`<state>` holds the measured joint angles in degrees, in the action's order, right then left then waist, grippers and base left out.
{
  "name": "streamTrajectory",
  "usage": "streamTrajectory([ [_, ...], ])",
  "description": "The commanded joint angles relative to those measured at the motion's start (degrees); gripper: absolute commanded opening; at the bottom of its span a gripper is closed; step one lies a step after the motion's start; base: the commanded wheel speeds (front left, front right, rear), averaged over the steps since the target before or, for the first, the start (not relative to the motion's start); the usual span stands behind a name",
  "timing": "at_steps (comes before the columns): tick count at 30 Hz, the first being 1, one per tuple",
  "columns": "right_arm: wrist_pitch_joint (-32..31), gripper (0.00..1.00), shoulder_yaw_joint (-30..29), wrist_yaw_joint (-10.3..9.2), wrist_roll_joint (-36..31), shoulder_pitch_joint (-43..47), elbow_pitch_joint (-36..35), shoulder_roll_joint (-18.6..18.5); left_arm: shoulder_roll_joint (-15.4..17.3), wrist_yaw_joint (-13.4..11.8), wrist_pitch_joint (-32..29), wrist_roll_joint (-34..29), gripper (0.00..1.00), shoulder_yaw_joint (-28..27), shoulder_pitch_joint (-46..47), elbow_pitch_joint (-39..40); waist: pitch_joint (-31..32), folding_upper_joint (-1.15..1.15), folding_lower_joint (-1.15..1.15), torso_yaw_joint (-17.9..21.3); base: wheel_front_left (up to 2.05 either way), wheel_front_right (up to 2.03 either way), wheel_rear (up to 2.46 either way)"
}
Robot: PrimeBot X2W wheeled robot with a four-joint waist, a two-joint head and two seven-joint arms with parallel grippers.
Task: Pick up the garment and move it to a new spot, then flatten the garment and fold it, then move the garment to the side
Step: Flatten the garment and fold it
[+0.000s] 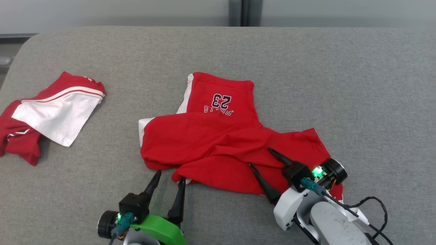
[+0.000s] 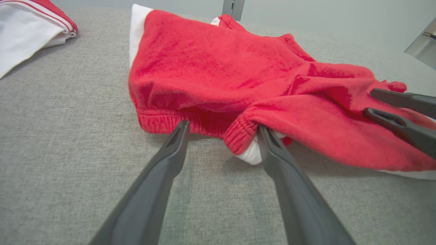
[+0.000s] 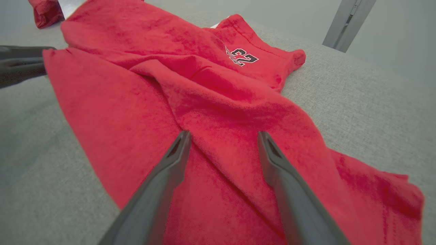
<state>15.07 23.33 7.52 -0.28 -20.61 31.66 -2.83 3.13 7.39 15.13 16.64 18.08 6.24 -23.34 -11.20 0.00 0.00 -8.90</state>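
Garment lay rumpled at the middle of the table, left gripper at its near hem and right gripper over it, both sets of fingers spread and empty; flattening seemed underway, next needing grips on opposite edges.

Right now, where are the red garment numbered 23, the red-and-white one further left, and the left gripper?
red garment numbered 23 [image 1: 211,143]: head view, middle of its red cloth.
red-and-white garment [image 1: 56,117]: head view, its white panel.
left gripper [image 1: 170,175]: head view, midway between its fingertips.
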Motion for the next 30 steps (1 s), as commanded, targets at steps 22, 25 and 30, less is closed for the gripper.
streamTrajectory([
  [22,0.1,0.00,-8.2,-0.06,-3.4,-8.4,4.0,-3.1,-0.2,0.1,0.0,0.8,1.00,3.5,0.4,2.3,-2.6,0.00,0.00,-9.8,0.00,0.00,0.00],
  [25,0.1,0.00,-11.5,-0.07,-4.9,-11.9,5.6,-3.2,-0.2,0.1,0.0,1.2,1.00,3.9,1.6,2.7,-4.2,0.00,0.00,-10.6,0.00,0.00,0.00],
  [30,0.1,0.00,-15.9,-0.06,-9.0,-17.9,12.2,-3.1,-0.2,0.1,0.0,2.6,1.00,5.6,3.4,3.3,-6.6,0.00,0.00,-11.9,0.00,0.00,0.00],
])
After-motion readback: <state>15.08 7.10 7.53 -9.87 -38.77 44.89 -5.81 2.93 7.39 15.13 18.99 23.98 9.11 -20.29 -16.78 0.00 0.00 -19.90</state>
